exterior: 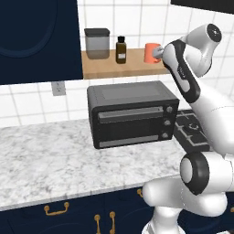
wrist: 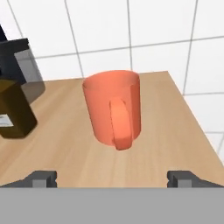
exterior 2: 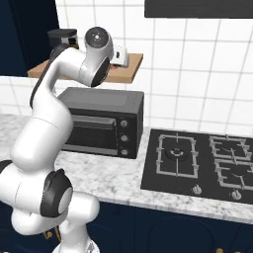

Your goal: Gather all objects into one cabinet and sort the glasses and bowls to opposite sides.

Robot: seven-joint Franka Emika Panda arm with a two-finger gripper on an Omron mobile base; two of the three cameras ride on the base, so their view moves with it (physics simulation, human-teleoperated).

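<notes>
A salmon-orange cup [exterior: 149,52] with a handle stands upright on the right part of a wooden wall shelf [exterior: 114,68]. In the hand view the cup [wrist: 113,107] is straight ahead, its handle turned toward me. My gripper [wrist: 113,178] is open, one dark fingertip [wrist: 43,178] on each side and a little short of the cup, with nothing between them. In the left base view the hand [exterior: 160,52] sits right beside the cup's right side. The dark navy cabinet [exterior: 39,41] hangs to the left of the shelf, its door face toward the camera.
A lidded grey canister [exterior: 97,43] and a brown bottle [exterior: 121,50] stand on the shelf left of the cup. Below sits a black toaster oven [exterior: 130,112] on the marble counter [exterior: 45,155]. A black hob [exterior 2: 197,163] lies to the right.
</notes>
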